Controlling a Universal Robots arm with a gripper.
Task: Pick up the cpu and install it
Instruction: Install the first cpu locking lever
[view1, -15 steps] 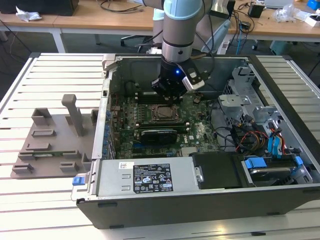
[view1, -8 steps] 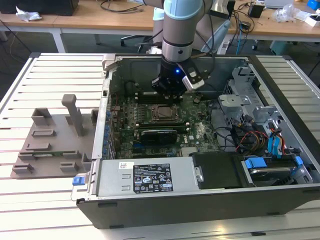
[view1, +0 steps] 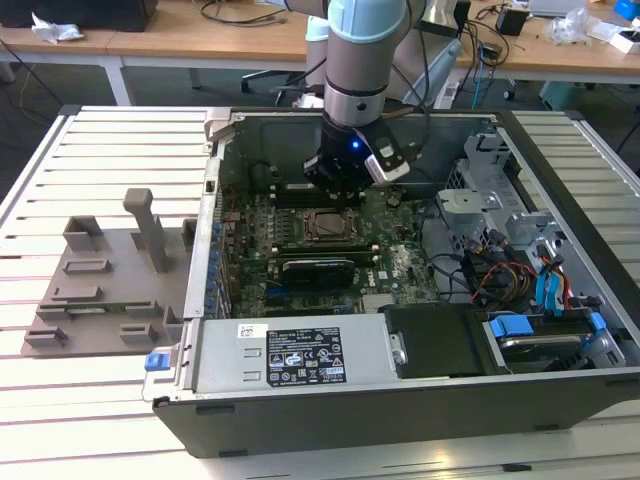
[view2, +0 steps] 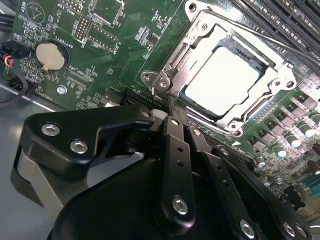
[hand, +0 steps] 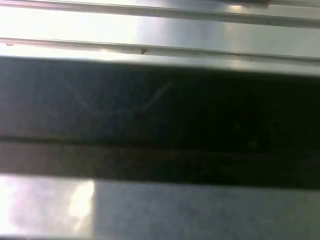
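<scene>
In the second wrist view the cpu (view2: 222, 80) sits seated in the socket frame (view2: 225, 75), upper right of the frame. The gripper (view2: 172, 112) is closed with nothing between its fingers (view2: 176, 145), their tips just beside the socket's near edge, clear of the chip.

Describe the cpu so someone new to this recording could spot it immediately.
Start at the open computer case and find the green motherboard on its floor. Near the board's middle sits a square socket frame with a metal bracket. The cpu is the flat silvery square inside that frame, plain and pale against the dark frame.
</scene>
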